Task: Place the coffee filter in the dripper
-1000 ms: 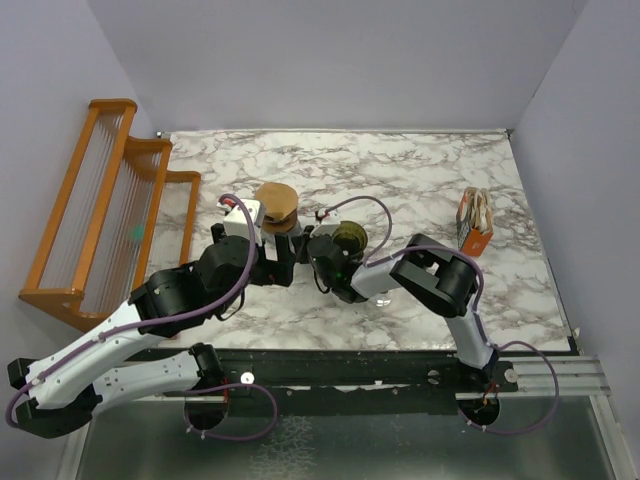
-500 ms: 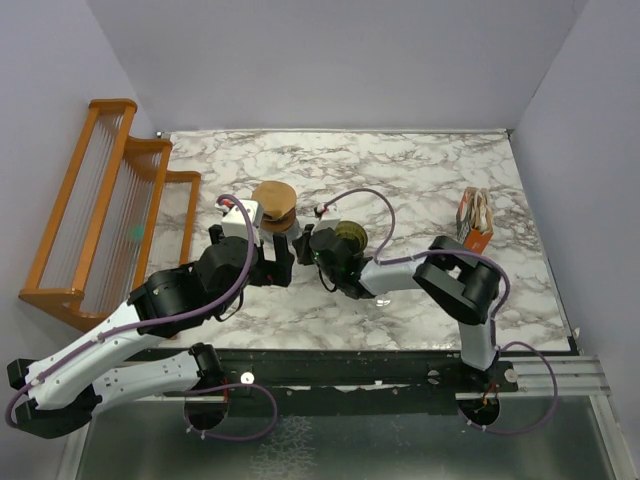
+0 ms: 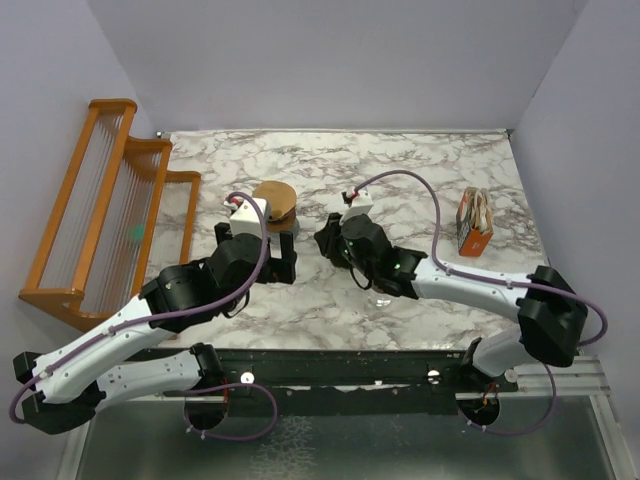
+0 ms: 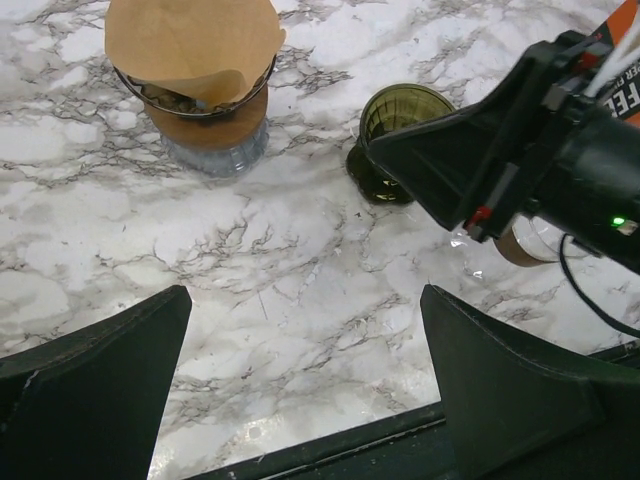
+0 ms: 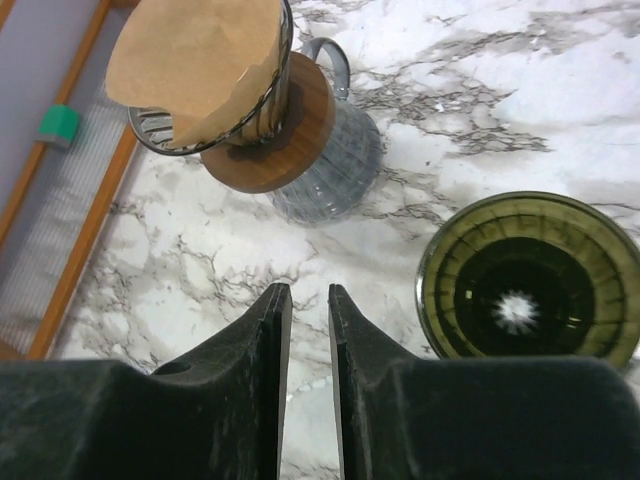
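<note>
Jaws on your left gripper [image 4: 305,295] stand wide apart with nothing between them, over the marble [image 4: 260,250] on the near side. Just beyond them, the tan paper [image 4: 190,40] sits in a wire basket [image 5: 150,130] on the carafe [image 5: 335,165]; that is your filter, already in the dripper.

To the right, your right gripper [image 5: 310,295] has its fingers parted by only a thin slit, and nothing is in it. A green glass cup stands just right of those fingertips. It is upright, mouth up, axis vertical, and empty: you look down past the ribs to the star-patterned bottom. Well off to the right sits the orange box [image 3: 473,225], with what look like papers at its top.

The tan filter shows in both your wrist views, so you can tell which way it lies from either pair of jaws. The coming move turns on that.

Your top view hides the green cup under the right wrist, while both wrist views show it. Only the left wrist view shows the right fingers from the side, pointing left and passing in front of the cup's right rim. Whether they touch it, you cannot tell. Only the right wrist view shows the bare inside.
</note>
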